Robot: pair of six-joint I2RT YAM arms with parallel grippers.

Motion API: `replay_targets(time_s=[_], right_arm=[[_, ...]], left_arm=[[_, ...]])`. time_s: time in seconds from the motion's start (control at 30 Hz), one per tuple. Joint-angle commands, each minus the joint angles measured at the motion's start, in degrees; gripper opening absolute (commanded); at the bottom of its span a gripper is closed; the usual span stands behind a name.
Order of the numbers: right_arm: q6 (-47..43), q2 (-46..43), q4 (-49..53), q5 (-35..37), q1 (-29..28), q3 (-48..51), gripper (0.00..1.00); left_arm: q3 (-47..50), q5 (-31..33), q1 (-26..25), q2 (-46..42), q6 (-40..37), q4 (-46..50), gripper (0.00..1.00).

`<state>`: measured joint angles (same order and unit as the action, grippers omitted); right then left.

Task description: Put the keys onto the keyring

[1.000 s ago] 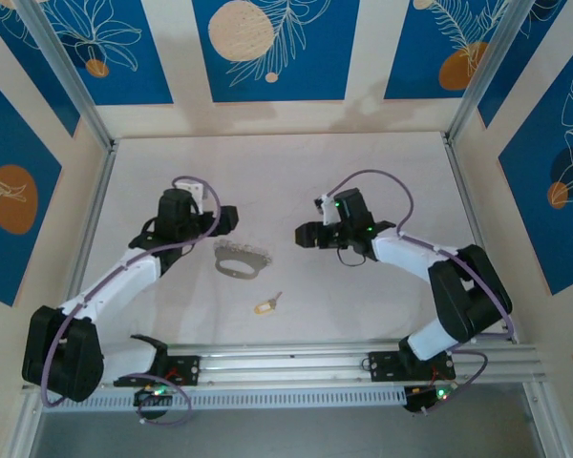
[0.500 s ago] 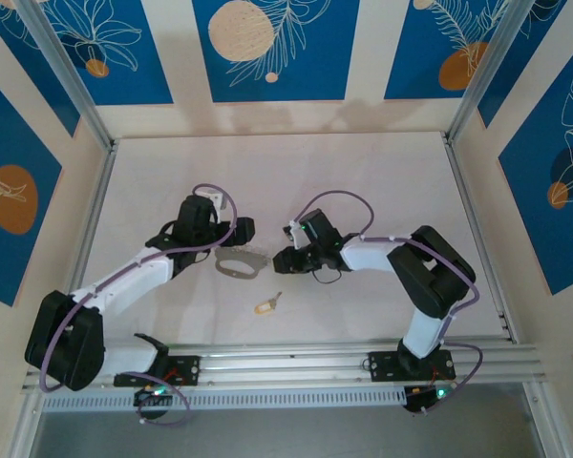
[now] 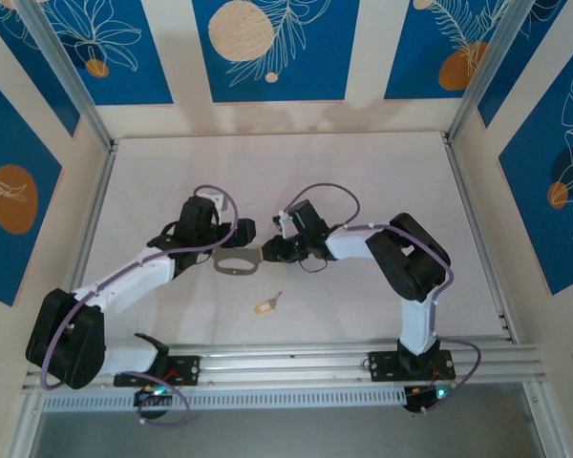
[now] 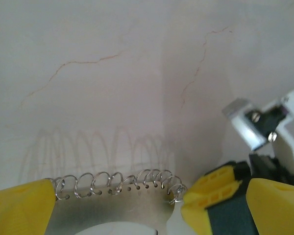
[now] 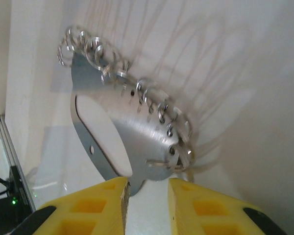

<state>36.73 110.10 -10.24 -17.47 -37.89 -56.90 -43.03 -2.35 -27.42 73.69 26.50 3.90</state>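
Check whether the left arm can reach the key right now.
Probably yes: the key lies alone on bare table, nothing over it. The open left gripper sits at the keyring and would have to pull back first.

White table (image 3: 267,172) under even light. Cream walls (image 3: 172,57) at 9, 12 and 3 o'clock bear blue panels (image 3: 306,48) with orange and cream discs. Metal posts (image 3: 64,72) at 11 and 1; rail (image 3: 296,361) at 6.
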Motion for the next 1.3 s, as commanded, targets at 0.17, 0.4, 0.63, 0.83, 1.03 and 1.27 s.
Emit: replay_targets(time_s=[0.17, 0.4, 0.63, 0.83, 1.03, 1.27], right_arm=[[2.1, -8.4, -2.3, -1.1, 4.7, 6.4, 0.29], [2.2, -16.1, 0.4, 5.3, 7.0, 13.6, 0.58], [3.3, -20.0, 1.5, 7.8, 7.3, 17.1, 0.78], [4.1, -22.3, 2.6, 9.8, 7.1, 18.6, 0.85], [3.7, -25.6, 3.7, 11.4, 7.3, 20.6, 0.87], [3.4, -28.1, 4.1, 11.4, 7.9, 22.2, 0.87]], left_arm=[[0.0, -3.5, -2.3, 0.7, -1.8, 0.9, 1.00], [-4.2, -7.2, -7.5, 5.8, -5.9, 7.8, 0.84], [-6.4, -7.7, -11.2, 12.2, -6.6, 6.7, 0.70], [-8.3, -6.7, -12.3, 16.7, -6.5, 5.3, 0.66], [-9.3, -6.4, -12.5, 19.9, -6.6, 4.0, 0.66], [-9.5, -4.6, -12.4, 22.0, -6.9, 2.8, 0.65]])
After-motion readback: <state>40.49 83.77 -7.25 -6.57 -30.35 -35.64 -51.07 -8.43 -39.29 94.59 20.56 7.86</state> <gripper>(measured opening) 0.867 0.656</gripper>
